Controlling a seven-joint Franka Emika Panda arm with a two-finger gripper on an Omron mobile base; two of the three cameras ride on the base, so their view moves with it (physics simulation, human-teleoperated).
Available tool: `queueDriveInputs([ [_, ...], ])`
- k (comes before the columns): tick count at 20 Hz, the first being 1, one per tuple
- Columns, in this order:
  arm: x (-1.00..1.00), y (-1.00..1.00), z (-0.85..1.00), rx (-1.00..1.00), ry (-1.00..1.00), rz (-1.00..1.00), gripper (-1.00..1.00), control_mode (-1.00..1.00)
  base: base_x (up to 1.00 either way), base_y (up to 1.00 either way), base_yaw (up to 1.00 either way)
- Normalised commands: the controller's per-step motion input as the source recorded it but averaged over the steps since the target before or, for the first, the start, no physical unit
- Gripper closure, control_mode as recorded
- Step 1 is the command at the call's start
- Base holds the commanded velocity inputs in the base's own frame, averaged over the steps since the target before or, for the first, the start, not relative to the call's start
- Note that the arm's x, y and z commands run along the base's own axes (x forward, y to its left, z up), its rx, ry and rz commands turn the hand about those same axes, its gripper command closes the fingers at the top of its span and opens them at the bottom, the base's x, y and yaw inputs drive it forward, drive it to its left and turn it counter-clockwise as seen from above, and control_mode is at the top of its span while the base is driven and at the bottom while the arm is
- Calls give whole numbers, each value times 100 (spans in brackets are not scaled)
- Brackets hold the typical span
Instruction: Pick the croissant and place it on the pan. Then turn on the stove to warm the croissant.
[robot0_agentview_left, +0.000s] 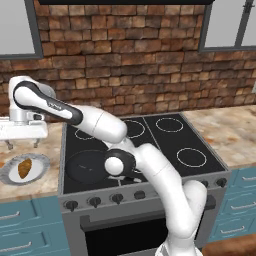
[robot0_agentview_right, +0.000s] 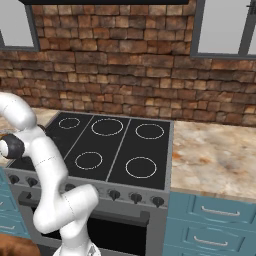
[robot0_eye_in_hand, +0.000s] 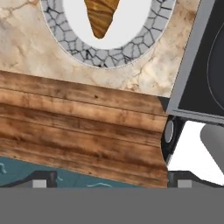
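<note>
The croissant (robot0_agentview_left: 25, 168) lies on a round white plate with a cracked grey rim (robot0_agentview_left: 42, 165), on the counter left of the stove (robot0_agentview_left: 170, 145). My gripper (robot0_agentview_left: 22, 145) hangs open a little above the plate's back edge, holding nothing. In the hand view the croissant's tip (robot0_eye_in_hand: 101, 15) shows at the top edge on the plate (robot0_eye_in_hand: 109, 57). It lies well beyond my open gripper (robot0_eye_in_hand: 111, 180). The black pan (robot0_agentview_left: 85, 165) rests on the front left burner, partly hidden by my arm's elbow. The stove's grey edge (robot0_eye_in_hand: 192, 87) runs down the right of the hand view.
A row of dark knobs (robot0_agentview_left: 94, 201) lines the stove's steel front. Marble counter (robot0_agentview_left: 230, 130) extends right of the stove (robot0_agentview_right: 115, 145), with blue drawers (robot0_agentview_right: 220, 215) below it. A brick wall (robot0_agentview_left: 130, 60) stands behind. The hand view also shows wood floor (robot0_eye_in_hand: 78, 131).
</note>
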Motion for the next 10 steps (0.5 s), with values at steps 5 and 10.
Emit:
queueDriveInputs([
  [5,17,-15,-17,-13,-21,0,-100,-100,0,0,0],
  [10,33,-17,-41,-21,-29,0,-100,-100,0,0,0],
])
